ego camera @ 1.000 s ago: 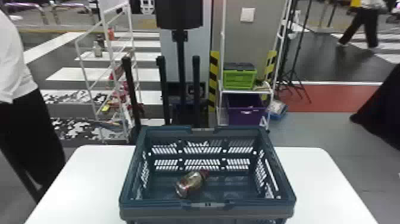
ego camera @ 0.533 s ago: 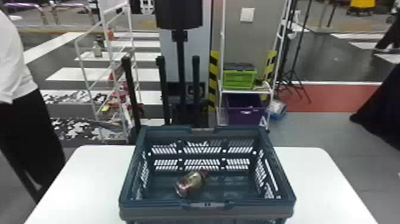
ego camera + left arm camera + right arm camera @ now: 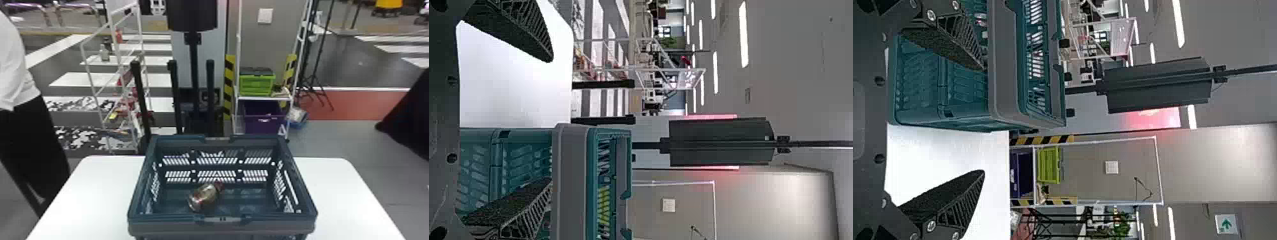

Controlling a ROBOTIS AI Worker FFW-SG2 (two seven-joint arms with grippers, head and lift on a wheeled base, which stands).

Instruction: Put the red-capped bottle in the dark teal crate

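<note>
The bottle (image 3: pixel 204 196) lies on its side inside the crate (image 3: pixel 166 219), its red cap (image 3: pixel 219 185) pointing away from the robot and towards its right. That puts the task, as I judge it, at its last step: the placing looks done, and what is left is to keep the arms clear. The crate sits on the table (image 3: pixel 344 194).

Both hands are empty. The left gripper (image 3: pixel 551 120) has its 2 fingers well apart, 1 seen against the crate's side and 1 against the table; the right gripper (image 3: pixel 983 120) is spread in the same way at the crate's other end. The next move, I'd say, calls for no grasp at all, only a drawing back that keeps the fingertips from catching the slotted walls or nudging the rim.

The bottle's underside is hard to make out, so I cannot tell whether it touches the near wall. The cap is dim and blends into the crate's shade. The crate's lower front is cut off by the head view's bottom edge. In the wrist views, the gap between fingers and crate cannot be judged, and a reddish patch behind the slots may or may not be the bottle
</note>
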